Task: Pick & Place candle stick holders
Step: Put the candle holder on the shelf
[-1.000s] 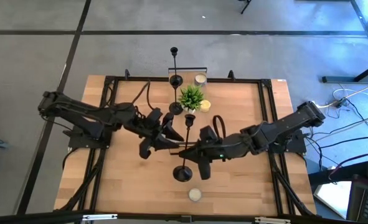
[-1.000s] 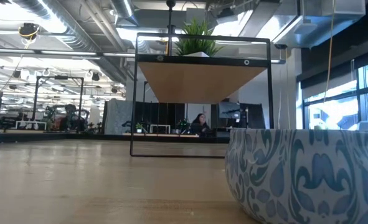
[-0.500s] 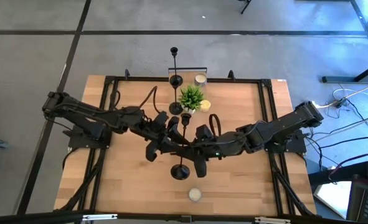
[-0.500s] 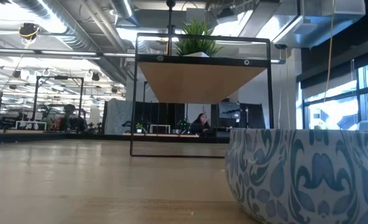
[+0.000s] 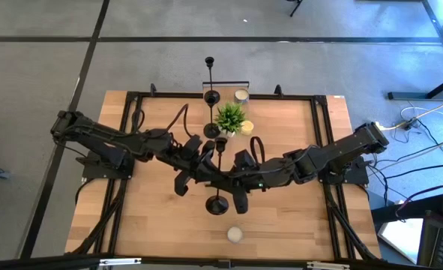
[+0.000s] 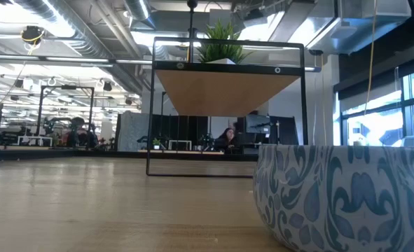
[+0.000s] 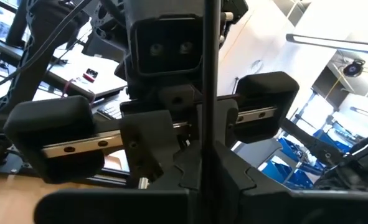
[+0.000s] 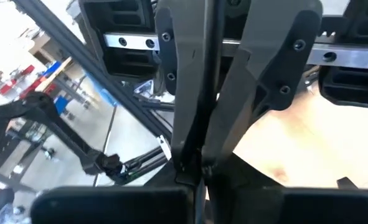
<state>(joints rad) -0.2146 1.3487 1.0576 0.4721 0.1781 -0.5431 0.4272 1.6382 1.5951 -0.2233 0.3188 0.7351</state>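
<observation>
The tabletop (image 5: 154, 217) is pale, smooth wood with a matt grain. The candle stick holders (image 5: 217, 204) are thin matt black metal. A glazed, glossy ceramic bowl (image 6: 340, 196) carries a blue pattern. Both tools' fingers (image 8: 184, 81) look like matt dark plastic.

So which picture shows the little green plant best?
The high view: the potted plant shows whole from above, standing near the table's far edge to the right of the candle stick holders. The low view catches its leaves above a shelf. Neither wrist view shows it.
</observation>
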